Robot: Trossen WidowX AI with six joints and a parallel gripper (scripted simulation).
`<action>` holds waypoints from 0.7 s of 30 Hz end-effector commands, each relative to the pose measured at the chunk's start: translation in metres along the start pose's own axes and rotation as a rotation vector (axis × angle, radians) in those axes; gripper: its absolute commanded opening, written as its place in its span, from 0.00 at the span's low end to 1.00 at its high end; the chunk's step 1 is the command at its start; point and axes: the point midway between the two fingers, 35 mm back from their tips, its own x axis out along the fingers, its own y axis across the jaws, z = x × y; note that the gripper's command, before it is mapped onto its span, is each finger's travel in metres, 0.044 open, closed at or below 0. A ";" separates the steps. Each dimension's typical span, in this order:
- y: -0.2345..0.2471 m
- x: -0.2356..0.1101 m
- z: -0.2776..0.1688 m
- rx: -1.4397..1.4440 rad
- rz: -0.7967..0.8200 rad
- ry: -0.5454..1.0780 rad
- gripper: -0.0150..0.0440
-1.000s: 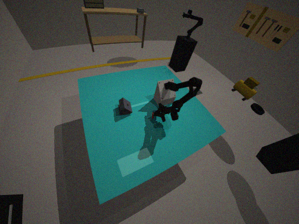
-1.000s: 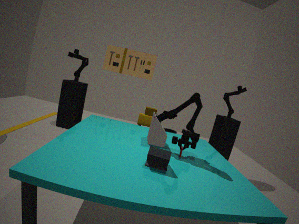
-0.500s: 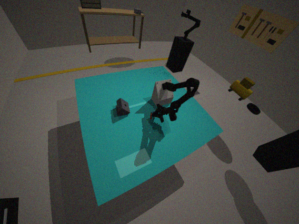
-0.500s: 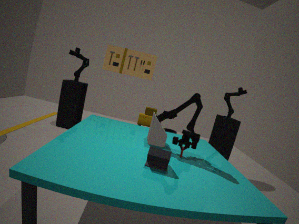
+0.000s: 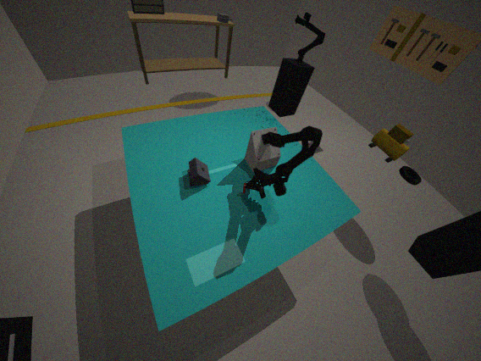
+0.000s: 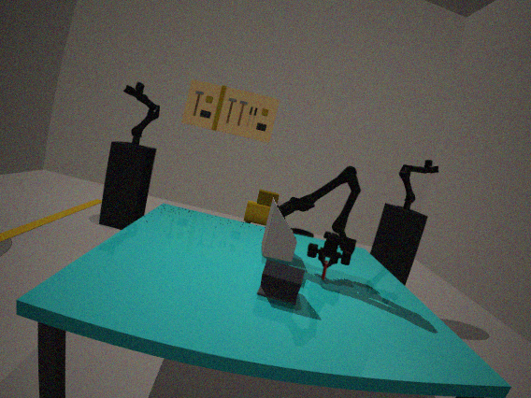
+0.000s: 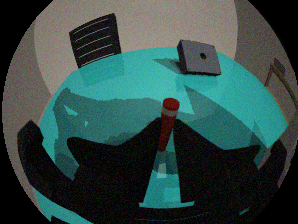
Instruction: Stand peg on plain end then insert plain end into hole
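Observation:
The red peg [image 5: 244, 188] [image 6: 324, 271] [image 7: 167, 129] stands close to upright, with its white band near the upper end and its plain end down. My gripper [image 6: 325, 263] [image 7: 167, 122] is shut on the peg. The plain end is close to the table top [image 5: 169, 229] [image 6: 187, 299]; whether it touches cannot be told. The grey sloped panel [image 5: 199, 173] [image 6: 281, 283] [image 7: 192, 59] stands apart from the gripper. Its one dark hole [image 5: 203, 169] [image 7: 203, 56] shows in its face, and the exterior camera sees its back.
A larger pale block [image 5: 262, 150] [image 6: 279, 240] stands on the table near the arm, behind the panel in the exterior view. A pale rectangle [image 5: 215, 262] lies on the table surface. Other arms on black pedestals [image 5: 291, 86] [image 6: 128, 184] stand off the table.

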 end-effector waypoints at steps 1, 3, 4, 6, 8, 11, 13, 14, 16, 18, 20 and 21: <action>0.000 0.000 -0.003 0.000 0.000 0.001 0.34; 0.001 0.000 -0.003 0.000 0.001 -0.002 0.34; 0.002 0.000 -0.003 0.000 0.002 -0.003 0.34; 0.002 0.000 -0.003 0.000 0.004 -0.005 0.34; 0.003 0.000 -0.003 0.000 0.006 -0.007 0.34; 0.004 -0.001 -0.004 0.000 0.009 -0.010 0.34; 0.005 -0.001 -0.004 0.000 0.010 -0.012 0.34; 0.006 -0.001 -0.004 0.000 0.011 -0.013 0.34; 0.007 -0.001 -0.004 0.000 0.013 -0.016 0.34; 0.007 -0.001 -0.004 0.000 0.015 -0.018 0.34; 0.008 -0.001 -0.005 0.000 0.017 -0.020 0.34; 0.009 -0.001 -0.005 0.000 0.018 -0.020 0.34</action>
